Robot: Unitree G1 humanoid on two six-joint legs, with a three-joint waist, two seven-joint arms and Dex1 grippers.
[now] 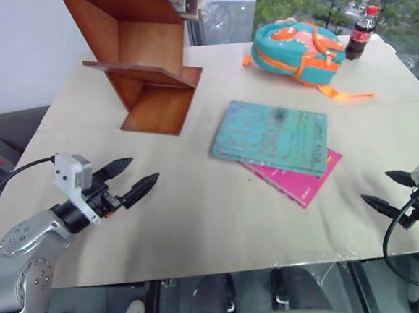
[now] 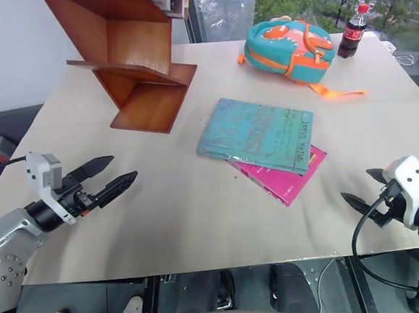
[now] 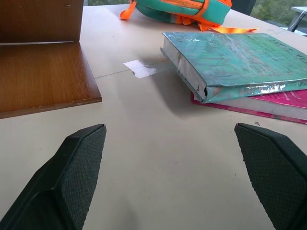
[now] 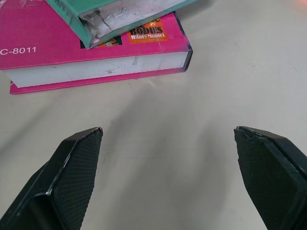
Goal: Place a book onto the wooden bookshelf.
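A worn teal-blue book (image 1: 273, 135) lies flat near the table's middle, resting on top of a smaller pink book (image 1: 302, 180). The reddish-brown wooden bookshelf (image 1: 144, 60) of slanted boards stands at the back left. My left gripper (image 1: 137, 175) hovers open over the front left of the table, pointing toward the book and well short of it. At the front right edge my right gripper (image 1: 388, 190) is open too, with nothing between its fingers, aimed at the pink book's corner (image 4: 182, 52).
A teal and orange backpack (image 1: 295, 48) and a dark cola bottle (image 1: 362, 34) sit at the back right of the beige table (image 1: 200, 222). A piece of tape (image 3: 140, 68) lies flat between bookshelf and book.
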